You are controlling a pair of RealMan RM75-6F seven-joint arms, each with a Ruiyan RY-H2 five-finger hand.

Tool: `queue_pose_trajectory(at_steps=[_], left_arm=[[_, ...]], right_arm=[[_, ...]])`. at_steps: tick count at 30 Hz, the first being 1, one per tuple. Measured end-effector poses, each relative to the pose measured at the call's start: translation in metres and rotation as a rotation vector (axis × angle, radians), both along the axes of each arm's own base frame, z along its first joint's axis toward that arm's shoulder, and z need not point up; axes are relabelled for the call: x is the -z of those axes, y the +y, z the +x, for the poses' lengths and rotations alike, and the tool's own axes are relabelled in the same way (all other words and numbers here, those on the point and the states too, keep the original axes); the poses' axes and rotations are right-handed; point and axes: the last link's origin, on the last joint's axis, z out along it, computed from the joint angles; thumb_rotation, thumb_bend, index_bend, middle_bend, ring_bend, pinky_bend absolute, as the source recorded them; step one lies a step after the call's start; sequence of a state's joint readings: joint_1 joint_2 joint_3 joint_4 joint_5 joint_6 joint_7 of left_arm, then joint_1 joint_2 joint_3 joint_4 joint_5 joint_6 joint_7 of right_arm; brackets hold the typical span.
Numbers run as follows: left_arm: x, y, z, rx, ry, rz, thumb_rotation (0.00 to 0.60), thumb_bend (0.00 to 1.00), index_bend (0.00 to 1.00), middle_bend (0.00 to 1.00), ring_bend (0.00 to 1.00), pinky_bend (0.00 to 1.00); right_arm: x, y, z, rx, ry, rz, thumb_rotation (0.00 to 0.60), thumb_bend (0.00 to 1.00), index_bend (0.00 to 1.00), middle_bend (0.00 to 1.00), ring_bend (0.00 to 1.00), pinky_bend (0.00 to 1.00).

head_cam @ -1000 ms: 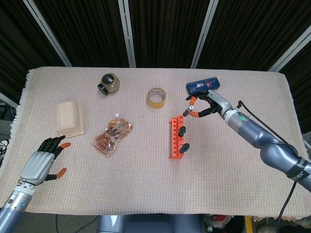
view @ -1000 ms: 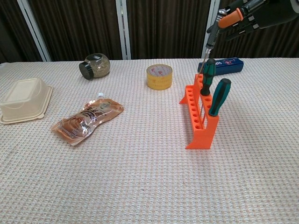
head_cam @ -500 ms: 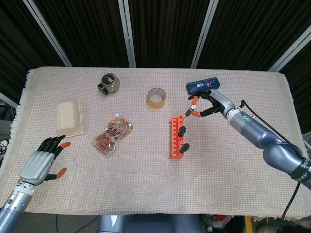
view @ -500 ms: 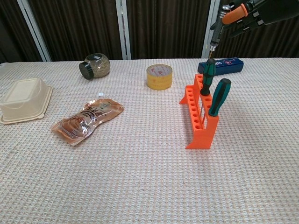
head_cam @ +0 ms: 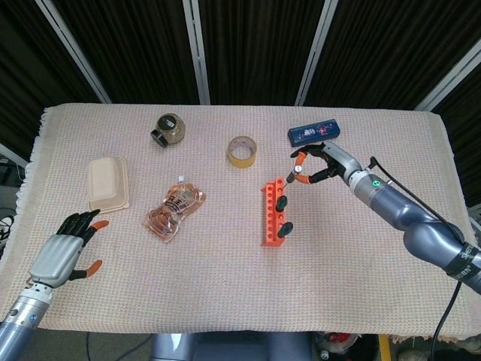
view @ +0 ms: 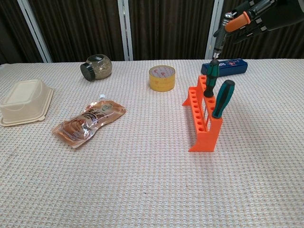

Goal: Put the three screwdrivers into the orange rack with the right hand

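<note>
The orange rack (head_cam: 270, 216) (view: 199, 114) stands right of the table's middle with two green-and-black screwdrivers (head_cam: 282, 216) (view: 217, 92) upright in it. My right hand (head_cam: 319, 164) (view: 251, 14) holds a third screwdriver (view: 223, 29) by its handle (head_cam: 299, 174), shaft pointing down above the rack's far end. In the chest view its tip hangs just over the farther green handle (view: 211, 76). My left hand (head_cam: 66, 248) hovers over the table's near left, fingers apart, holding nothing.
A blue box (head_cam: 314, 133) (view: 227, 65) lies behind the rack. A tape roll (head_cam: 243, 151), a dark jar (head_cam: 168, 128), a beige lidded container (head_cam: 107, 183) and an orange snack pouch (head_cam: 173, 211) sit to the left on the woven cloth.
My right hand has shifted the screwdriver slightly, rising and then settling back with the tip over the rack's far end. The left hand has stayed still.
</note>
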State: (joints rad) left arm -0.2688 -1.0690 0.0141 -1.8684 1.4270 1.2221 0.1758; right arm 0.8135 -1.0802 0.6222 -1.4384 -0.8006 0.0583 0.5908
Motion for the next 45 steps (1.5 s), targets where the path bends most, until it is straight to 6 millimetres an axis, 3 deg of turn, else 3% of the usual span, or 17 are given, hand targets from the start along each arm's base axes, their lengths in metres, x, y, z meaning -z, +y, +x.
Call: queue_pose_trajectory(at_steps=[45], left_arm=[[0.001,-0.003,-0.005,-0.019,0.007,-0.007,0.600,0.29,0.16,0.00,0.00,0.00]], right_arm=[[0.049,-0.016,-0.011,0.032,0.068,0.053,0.600,0.35,0.59,0.25,0.00,0.00]])
